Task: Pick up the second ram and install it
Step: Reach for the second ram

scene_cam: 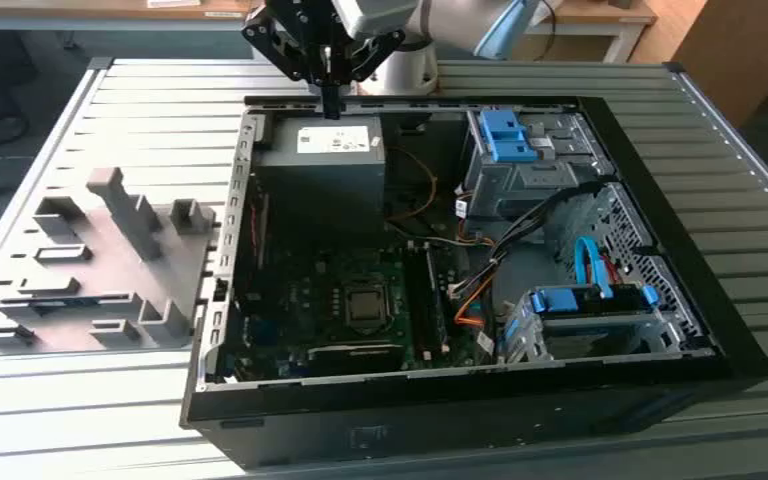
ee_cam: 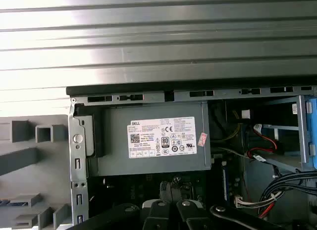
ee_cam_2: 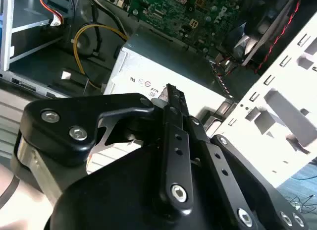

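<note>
The second ram (scene_cam: 67, 300) is a thin dark stick with a blue-white label. It lies in a slot of the gray holder plate (scene_cam: 104, 260) at the exterior view's left, beside the open computer case (scene_cam: 491, 390). A blue edge of the ram (ee_cam: 9, 202) shows in the first wrist view. My gripper (scene_cam: 331, 108) hangs over the gray power supply (scene_cam: 320, 150) at the back of the case, far from the ram. Its fingers (ee_cam_2: 172, 108) are pressed together with nothing between them.
Inside the case, a dark stick (scene_cam: 427, 290) stands upright in a slot on the motherboard (scene_cam: 344, 300). Blue drive brackets (scene_cam: 507, 135), orange and blue cables (scene_cam: 591, 265) and a drive cage (scene_cam: 584, 315) fill the case's right side. Ribbed metal tabletop (scene_cam: 144, 110) surrounds everything.
</note>
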